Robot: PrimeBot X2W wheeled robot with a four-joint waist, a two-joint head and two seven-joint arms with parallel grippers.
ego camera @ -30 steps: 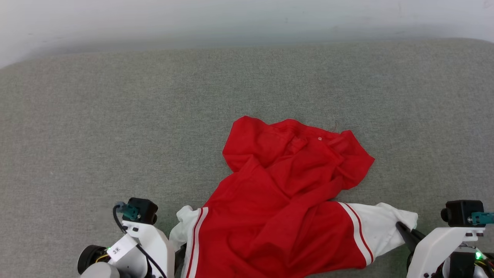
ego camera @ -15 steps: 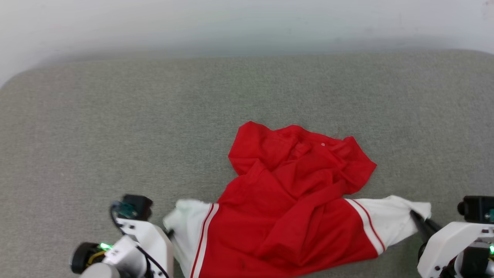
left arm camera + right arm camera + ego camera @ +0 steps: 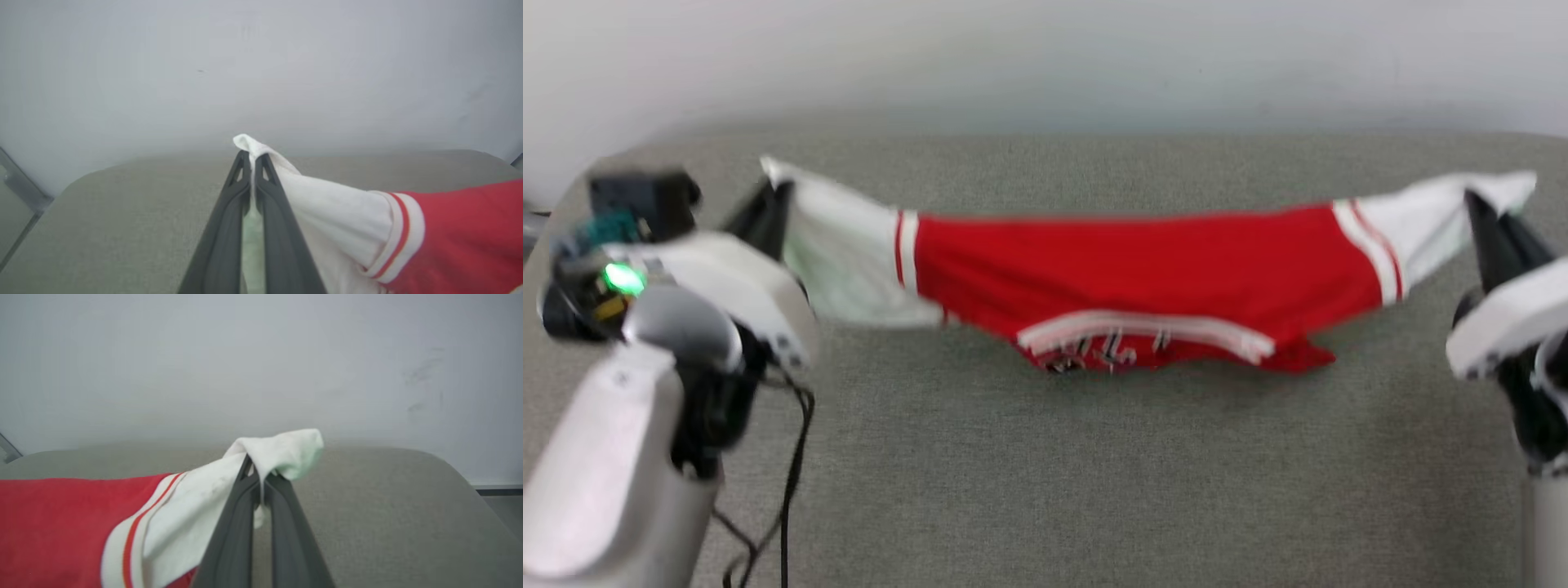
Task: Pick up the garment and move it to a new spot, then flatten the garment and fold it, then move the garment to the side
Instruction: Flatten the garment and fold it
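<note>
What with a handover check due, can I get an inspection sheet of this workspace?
Surface: grey fabric surface with rounded corners.
Job's things: garment held up and stretched wide between the two grippers by the tips of its white sleeves. The red body sags in the middle and part of the print shows at its lower edge. The head view is blurred.
Clutter: nothing seen.
Grippers: left gripper shut on one sleeve tip; right gripper shut on the other.
Cables: black cable hangs from the left arm.
Surroundings: pale wall behind the surface.
</note>
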